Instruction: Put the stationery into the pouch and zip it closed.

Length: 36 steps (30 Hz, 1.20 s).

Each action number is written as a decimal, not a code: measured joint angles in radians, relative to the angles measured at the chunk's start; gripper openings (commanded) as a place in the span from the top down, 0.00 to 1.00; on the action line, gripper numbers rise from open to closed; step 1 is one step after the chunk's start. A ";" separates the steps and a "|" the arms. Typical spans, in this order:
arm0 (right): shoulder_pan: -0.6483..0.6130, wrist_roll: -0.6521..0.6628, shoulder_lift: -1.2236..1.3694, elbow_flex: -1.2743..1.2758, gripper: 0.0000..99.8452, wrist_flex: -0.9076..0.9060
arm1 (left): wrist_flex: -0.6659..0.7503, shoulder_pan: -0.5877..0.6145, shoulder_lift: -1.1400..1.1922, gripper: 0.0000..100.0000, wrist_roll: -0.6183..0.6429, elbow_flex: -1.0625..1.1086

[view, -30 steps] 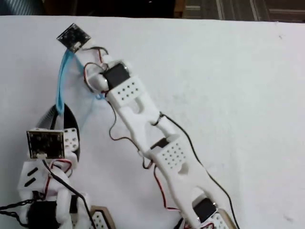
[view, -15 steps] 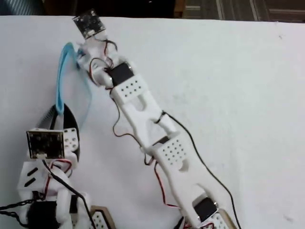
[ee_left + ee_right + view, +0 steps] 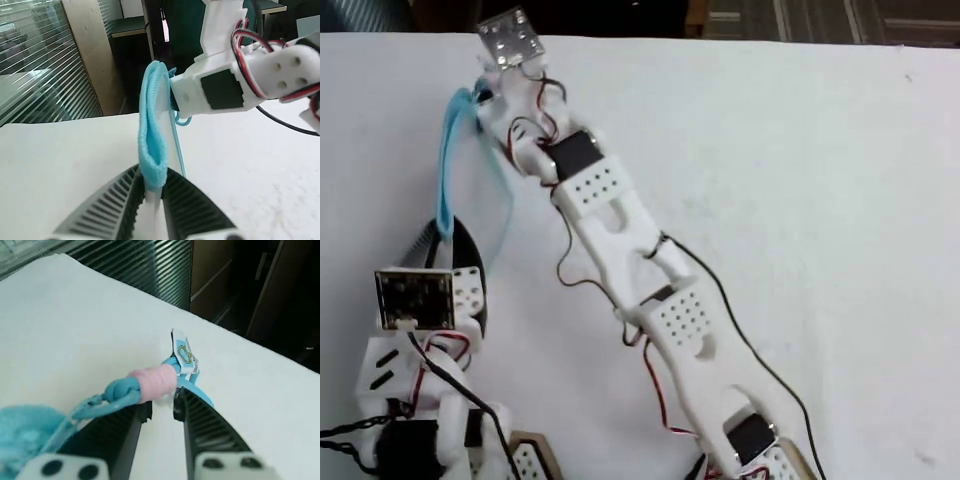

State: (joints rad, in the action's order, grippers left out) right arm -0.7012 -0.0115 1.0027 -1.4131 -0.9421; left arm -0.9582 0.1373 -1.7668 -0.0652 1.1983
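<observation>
From above, the pouch (image 3: 470, 195) lies lengthwise between 2 claws, with the left gripper (image 3: 458, 238) at its near end and the right gripper (image 3: 485, 97) at its far end.

From the left wrist, the left gripper (image 3: 152, 181) pinches the pouch's blue edge.

From the right wrist, the right gripper (image 3: 163, 406) seems pressed on the zip pull (image 3: 150, 382), though the pinch is partly hidden. I'd judge any pull must follow the pouch's long axis, away from the left claw.

A white worktop (image 3: 840, 200) spans the scene. Beyond its far edge hang slatted blinds (image 3: 35, 60), beside a wooden post (image 3: 90, 55) and dark furniture (image 3: 250, 295).
</observation>
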 measured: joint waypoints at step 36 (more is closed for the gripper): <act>-0.028 0.288 0.000 -0.043 0.75 -0.038 | 0.000 0.002 0.000 0.98 0.000 0.000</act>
State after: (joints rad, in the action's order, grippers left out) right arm -0.7288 0.2770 1.0027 -1.4561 -0.9805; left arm -0.9582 0.1389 -1.7668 -0.0652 1.1983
